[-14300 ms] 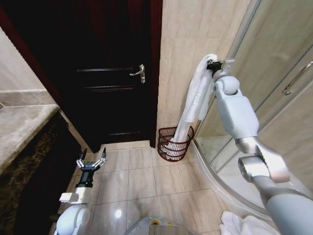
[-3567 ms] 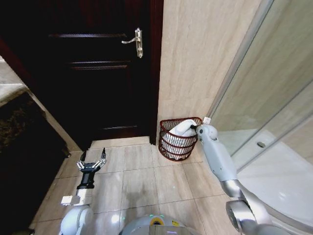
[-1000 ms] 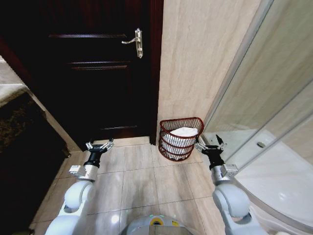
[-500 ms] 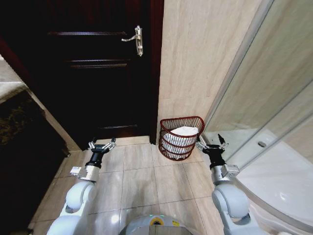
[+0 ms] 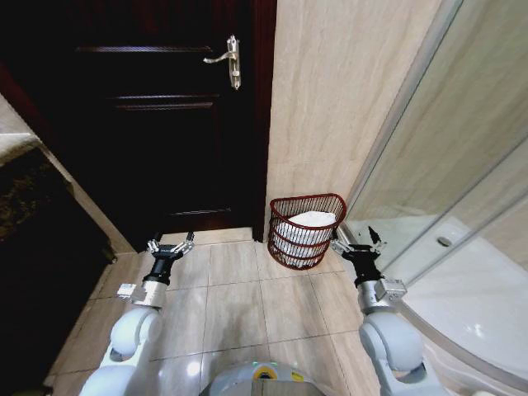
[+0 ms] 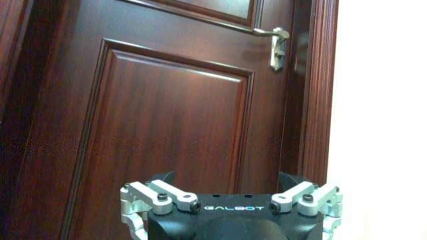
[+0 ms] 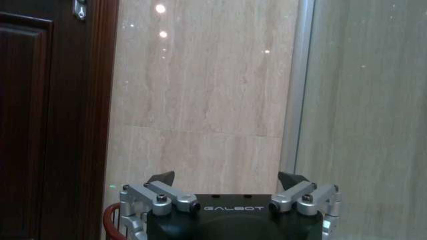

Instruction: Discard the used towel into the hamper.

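The reddish-brown hamper (image 5: 285, 207) stands on the floor against the beige wall, beside the dark door. A white towel (image 5: 312, 219) lies bunched inside it. My right gripper (image 5: 355, 244) hangs open just to the right of the hamper, a little in front of it, with nothing between its fingers. Its wrist view catches a sliver of the hamper's red rim (image 7: 109, 216) and the gripper (image 7: 226, 178) itself. My left gripper (image 5: 170, 246) is open and empty over the floor tiles in front of the door, and in its wrist view the gripper (image 6: 227, 178) faces the door panel.
A dark wooden door (image 5: 165, 124) with a metal lever handle (image 5: 226, 58) fills the back left. A glass shower enclosure (image 5: 462, 190) with a curved sill runs along the right. A stone counter edge (image 5: 21, 157) sits at the far left. Beige floor tiles (image 5: 247, 305) lie between the arms.
Over the last second both arms have stayed low with open fingers, shifting only slightly. The head view has tilted a little.
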Controlling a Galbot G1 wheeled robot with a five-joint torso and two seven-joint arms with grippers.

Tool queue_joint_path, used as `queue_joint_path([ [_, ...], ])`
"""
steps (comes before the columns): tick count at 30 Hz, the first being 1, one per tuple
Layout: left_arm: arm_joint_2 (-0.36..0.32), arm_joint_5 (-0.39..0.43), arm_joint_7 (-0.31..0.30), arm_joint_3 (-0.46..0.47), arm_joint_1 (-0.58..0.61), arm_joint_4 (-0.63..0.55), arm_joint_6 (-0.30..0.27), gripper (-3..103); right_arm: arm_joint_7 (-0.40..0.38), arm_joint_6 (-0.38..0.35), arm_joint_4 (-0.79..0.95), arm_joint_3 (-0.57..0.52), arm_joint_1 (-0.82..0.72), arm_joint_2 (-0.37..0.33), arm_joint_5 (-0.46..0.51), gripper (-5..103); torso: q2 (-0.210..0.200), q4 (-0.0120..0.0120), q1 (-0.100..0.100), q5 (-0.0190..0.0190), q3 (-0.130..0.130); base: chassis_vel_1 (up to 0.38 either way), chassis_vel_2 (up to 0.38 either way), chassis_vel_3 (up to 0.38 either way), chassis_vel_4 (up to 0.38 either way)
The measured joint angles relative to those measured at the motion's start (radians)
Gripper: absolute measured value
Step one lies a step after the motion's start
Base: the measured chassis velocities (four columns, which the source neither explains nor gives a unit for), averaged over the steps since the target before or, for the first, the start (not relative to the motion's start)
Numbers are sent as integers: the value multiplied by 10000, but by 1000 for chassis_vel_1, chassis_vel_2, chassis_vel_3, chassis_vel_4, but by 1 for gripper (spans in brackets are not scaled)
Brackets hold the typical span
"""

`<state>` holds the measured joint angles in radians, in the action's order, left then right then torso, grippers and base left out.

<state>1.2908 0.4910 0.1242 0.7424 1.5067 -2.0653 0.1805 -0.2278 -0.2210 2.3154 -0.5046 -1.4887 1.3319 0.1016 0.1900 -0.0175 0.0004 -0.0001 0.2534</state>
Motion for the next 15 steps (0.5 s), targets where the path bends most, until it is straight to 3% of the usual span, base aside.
queue_joint_path([
  [15,-7,71,59,69,157,-67,303,100,27,24,59,142,-138,215,-198,100,29,0,-3,0,21,0,0,0,0],
])
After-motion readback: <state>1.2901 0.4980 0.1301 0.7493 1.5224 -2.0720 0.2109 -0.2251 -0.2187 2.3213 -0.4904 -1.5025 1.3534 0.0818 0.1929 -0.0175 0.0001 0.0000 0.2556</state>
